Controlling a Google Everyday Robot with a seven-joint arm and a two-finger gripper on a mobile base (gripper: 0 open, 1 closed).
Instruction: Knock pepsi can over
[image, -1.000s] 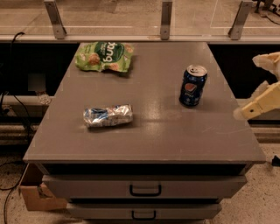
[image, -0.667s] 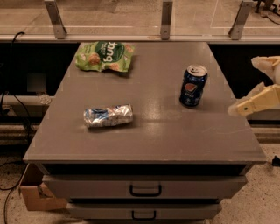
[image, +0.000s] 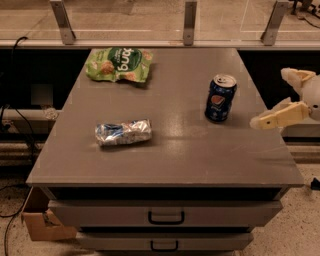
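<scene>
The can (image: 220, 98) stands upright toward the right side of the worktop (image: 190, 155), so a sideways push high on its wall should tip it. The hand (image: 270, 98) hovers over the worktop's right edge, near the can but not touching it, its two fingers spread apart (one high, one lower and pointing at the can). Nothing lies between them. A crumpled foil packet (image: 123, 133) and a green snack bag (image: 119, 63) sit well to the left, probably out of the can's fall.
</scene>
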